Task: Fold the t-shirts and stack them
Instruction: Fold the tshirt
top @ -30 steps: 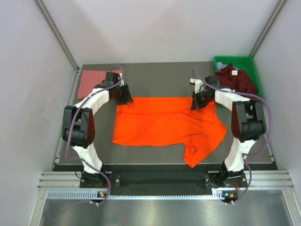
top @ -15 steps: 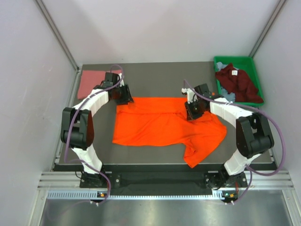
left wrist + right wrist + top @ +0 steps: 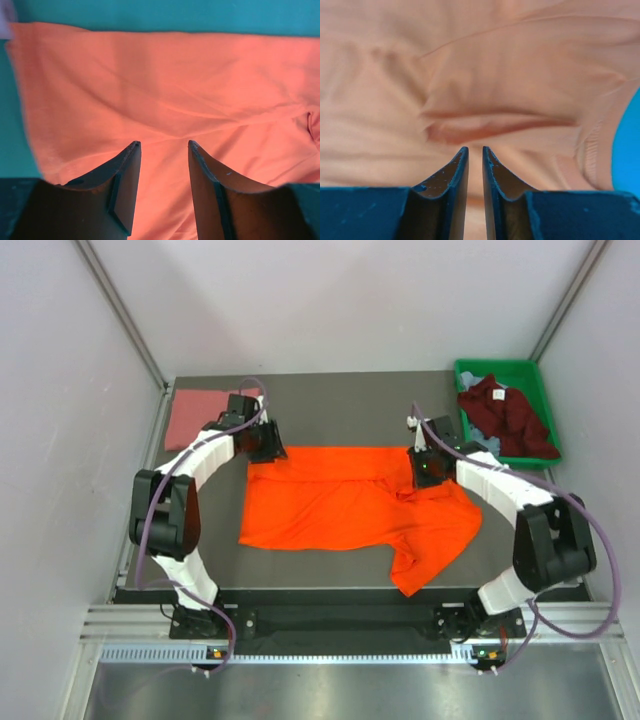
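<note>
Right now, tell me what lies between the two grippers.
The far edge of the orange t-shirt spans the stretch between the left gripper and the right gripper; the top external view shows it.

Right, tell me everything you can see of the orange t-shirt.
The orange t-shirt is bright, soft-looking cloth spread mostly flat on the dark table. It is lightly creased, with one bunched flap trailing toward the near right edge. The left gripper stands open over its far left corner. The right gripper, nearly shut, sits at a raised crease near the far right corner. Whether it pinches cloth is unclear.
</note>
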Available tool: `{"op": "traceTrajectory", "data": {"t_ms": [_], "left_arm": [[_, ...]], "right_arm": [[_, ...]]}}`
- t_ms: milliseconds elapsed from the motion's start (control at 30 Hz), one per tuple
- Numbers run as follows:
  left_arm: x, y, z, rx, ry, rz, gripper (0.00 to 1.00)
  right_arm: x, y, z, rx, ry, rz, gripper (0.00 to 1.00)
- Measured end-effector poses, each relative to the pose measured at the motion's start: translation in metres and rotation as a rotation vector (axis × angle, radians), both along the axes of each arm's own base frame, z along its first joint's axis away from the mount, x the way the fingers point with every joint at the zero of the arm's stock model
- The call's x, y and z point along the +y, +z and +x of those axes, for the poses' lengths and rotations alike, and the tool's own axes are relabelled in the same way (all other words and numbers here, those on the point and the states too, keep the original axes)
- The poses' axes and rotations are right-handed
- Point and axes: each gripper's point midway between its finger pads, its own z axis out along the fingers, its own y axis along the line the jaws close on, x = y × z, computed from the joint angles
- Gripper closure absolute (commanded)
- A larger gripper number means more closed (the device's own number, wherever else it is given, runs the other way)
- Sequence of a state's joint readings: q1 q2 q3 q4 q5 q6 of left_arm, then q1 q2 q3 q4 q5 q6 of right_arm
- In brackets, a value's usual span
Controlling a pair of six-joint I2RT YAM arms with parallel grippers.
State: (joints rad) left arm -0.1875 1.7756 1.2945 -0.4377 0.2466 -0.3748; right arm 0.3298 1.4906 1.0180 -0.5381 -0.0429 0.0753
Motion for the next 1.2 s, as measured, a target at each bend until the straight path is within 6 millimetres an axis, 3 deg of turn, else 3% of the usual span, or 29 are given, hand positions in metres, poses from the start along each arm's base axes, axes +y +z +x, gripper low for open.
{"op": "traceTrajectory", "data": {"t_ms": [167, 267, 467, 633, 800, 967, 1100, 1200], "left_arm": [[-0.032, -0.003, -0.014, 0.012, -0.071, -0.029, 0.52], [-0.051, -0.007, -0.025, 0.025, -0.114, -0.051, 0.52], [-0.064, 0.002, -0.037, 0.015, -0.140, -0.070, 0.52], [-0.064, 0.018, -0.036, -0.037, -0.139, -0.081, 0.52], [-0.063, 0.016, -0.036, -0.044, -0.139, -0.083, 0.52], [-0.060, 0.007, -0.045, -0.021, -0.135, -0.073, 0.52], [-0.059, 0.006, -0.048, -0.017, -0.133, -0.075, 0.52], [-0.060, 0.006, -0.049, -0.015, -0.132, -0.076, 0.52]], "right_arm": [[-0.020, -0.023, 0.044, 0.011, -0.144, -0.079, 0.84], [-0.028, -0.038, 0.060, 0.027, -0.191, -0.111, 0.85], [-0.040, -0.043, 0.070, 0.016, -0.260, -0.141, 0.85], [-0.051, -0.050, 0.041, 0.034, -0.281, -0.163, 0.85], [-0.061, -0.053, 0.007, 0.061, -0.303, -0.173, 0.86], [-0.069, -0.029, -0.018, 0.008, -0.349, -0.145, 0.86], [-0.073, -0.002, -0.024, -0.077, -0.392, -0.102, 0.86], [-0.072, 0.002, -0.022, -0.095, -0.405, -0.086, 0.86]]}}
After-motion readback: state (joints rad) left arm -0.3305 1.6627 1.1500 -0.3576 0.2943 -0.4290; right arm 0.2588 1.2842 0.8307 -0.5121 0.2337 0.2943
